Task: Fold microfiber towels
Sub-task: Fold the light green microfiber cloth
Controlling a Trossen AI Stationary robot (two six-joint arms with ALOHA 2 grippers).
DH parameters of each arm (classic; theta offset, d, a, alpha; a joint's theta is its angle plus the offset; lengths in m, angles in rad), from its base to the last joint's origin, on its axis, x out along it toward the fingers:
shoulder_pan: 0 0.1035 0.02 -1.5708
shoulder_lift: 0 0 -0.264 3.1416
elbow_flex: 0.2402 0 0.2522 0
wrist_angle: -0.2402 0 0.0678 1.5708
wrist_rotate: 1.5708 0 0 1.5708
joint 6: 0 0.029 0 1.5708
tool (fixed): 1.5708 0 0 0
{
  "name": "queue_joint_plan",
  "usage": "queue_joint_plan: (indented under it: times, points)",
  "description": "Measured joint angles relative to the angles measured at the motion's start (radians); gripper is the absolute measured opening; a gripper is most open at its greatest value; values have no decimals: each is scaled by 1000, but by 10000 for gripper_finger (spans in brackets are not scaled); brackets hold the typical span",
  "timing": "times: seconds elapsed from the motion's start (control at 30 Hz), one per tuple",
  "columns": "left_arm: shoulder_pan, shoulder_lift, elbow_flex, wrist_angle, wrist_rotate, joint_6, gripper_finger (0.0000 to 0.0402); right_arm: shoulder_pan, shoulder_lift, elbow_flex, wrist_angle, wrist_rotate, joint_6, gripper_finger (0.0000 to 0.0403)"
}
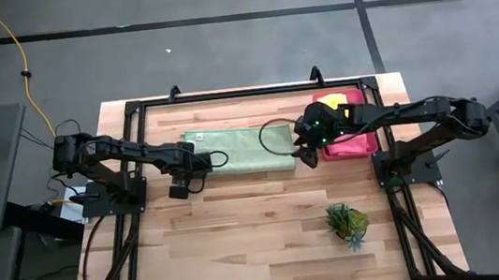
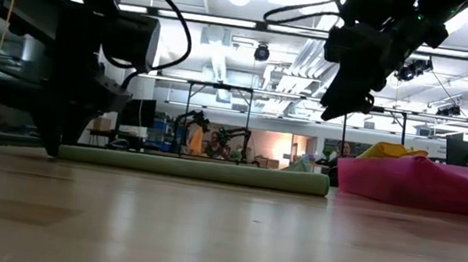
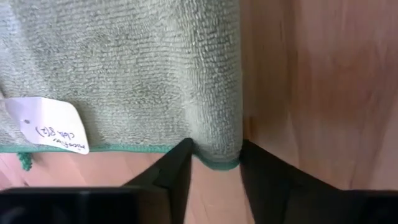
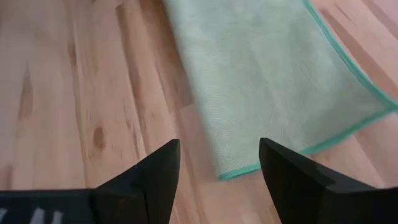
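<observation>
Left fingers (image 3: 214, 171): set either side of a folded corner of the pale green towel (image 3: 124, 68), dark tips touching its teal-stitched hem; whether the cloth is pinched tight I cannot tell.
Towel label (image 3: 50, 126): white tag lying on the cloth near that corner.
Right fingers (image 4: 217, 171): spread apart, holding nothing, hovering above the opposite end of the same towel, tips over bare wood just short of its corner.
Pale green towel, high view (image 1: 236, 148): a long strip, apparently folded once, flat on the worktop (image 1: 243, 244) between both arms.
Remaining towels (image 1: 347, 124): heaped at the right, pink and yellow visible.
Plant (image 1: 348, 223): well apart.
Step, as judged: corner pickup for a further fold. Next move calls for a firm left pinch, the right fingers lowering onto their own corner, then both carrying the edge across together.
</observation>
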State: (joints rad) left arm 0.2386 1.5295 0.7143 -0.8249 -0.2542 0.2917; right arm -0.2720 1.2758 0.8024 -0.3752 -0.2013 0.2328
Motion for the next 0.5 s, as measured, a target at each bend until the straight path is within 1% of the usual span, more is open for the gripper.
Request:
queue_joint_plan:
  times: [0.17, 0.23, 0.27, 0.33, 0.43, 0.5]
  points:
    - [1, 0, 0, 3, -3, 8, 48, 43, 10, 0, 12, -2, -164, 211]
    - [1, 0, 0, 4, -3, 8, 18, 67, 27, 0, 15, 2, -205, 211]
    - [1, 0, 0, 5, -3, 7, 10, 81, 41, 1, 21, 14, -216, 211]
    - [1, -1, 0, 6, -2, 0, 7, 105, 71, 1, 21, 40, -240, 211]
    - [1, -1, 0, 9, -3, 0, 12, 136, 123, 1, 29, 51, -267, 211]
    - [1, -1, 0, 9, -5, -4, 7, 154, 162, 1, 22, 51, -292, 211]
